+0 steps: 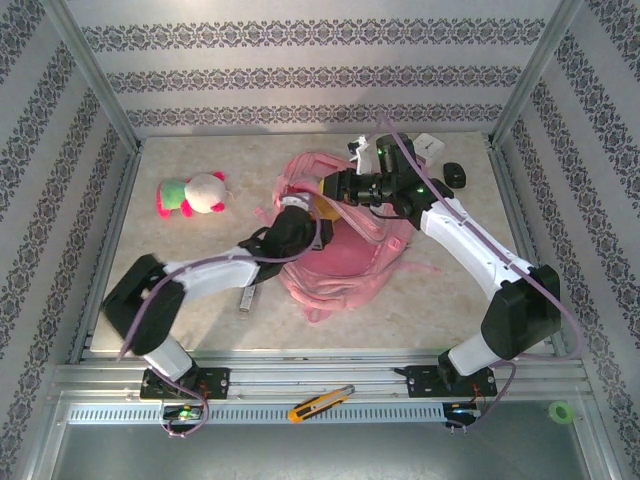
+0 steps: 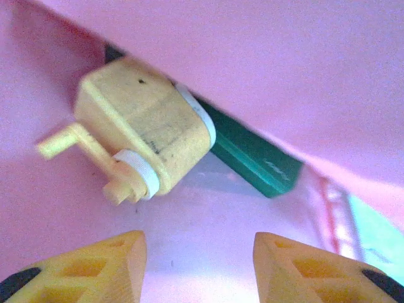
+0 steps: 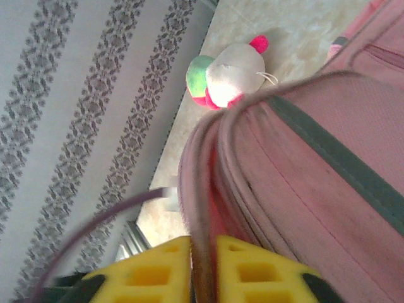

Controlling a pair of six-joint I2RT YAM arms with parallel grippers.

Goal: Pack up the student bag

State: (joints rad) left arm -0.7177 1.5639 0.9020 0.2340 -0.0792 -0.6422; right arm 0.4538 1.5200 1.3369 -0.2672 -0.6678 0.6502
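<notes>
Student bag [image 1: 345, 262] held open for packing
Right claw [image 3: 203, 268] pinches the bag's rim, lifting its mouth. Left claw [image 2: 199, 265] is spread inside, with a yellow boxy item [image 2: 142, 142] lying just ahead.

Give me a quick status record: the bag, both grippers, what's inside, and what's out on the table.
bag: student bag lies mid-table, mouth held open
right gripper: shut on the bag's rim
left gripper: open, inside the bag, holding nothing
inside bag: yellow box with a crank, resting against a green flat item
outside bag: plush toy on the table left of the bag; black item near the far right corner
</notes>
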